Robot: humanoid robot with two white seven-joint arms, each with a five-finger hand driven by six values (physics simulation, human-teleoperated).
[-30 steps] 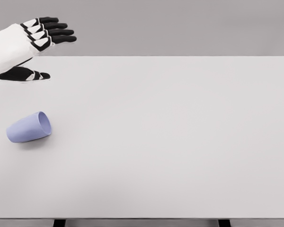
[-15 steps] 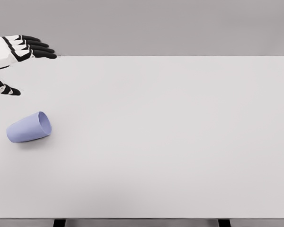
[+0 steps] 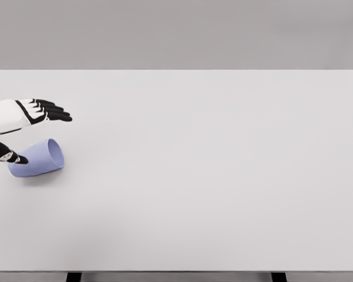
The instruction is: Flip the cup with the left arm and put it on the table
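One white table (image 3: 212, 176) is filling nearly the whole head view, and one left hand (image 3: 25, 117) and one cup (image 3: 38, 158) are showing on it. The hand is reaching in from the left edge, its black fingers (image 3: 53, 110) stretching out nearly straight and spreading wide from the thumb (image 3: 9, 156) below. The thumb tip is overlapping the cup's closed end; whether it is actually touching cannot be told. The hand is gripping nothing. The pale lavender cup is lying on its side near the table's left edge, its mouth pointing right and slightly away. No writing is showing on anything.
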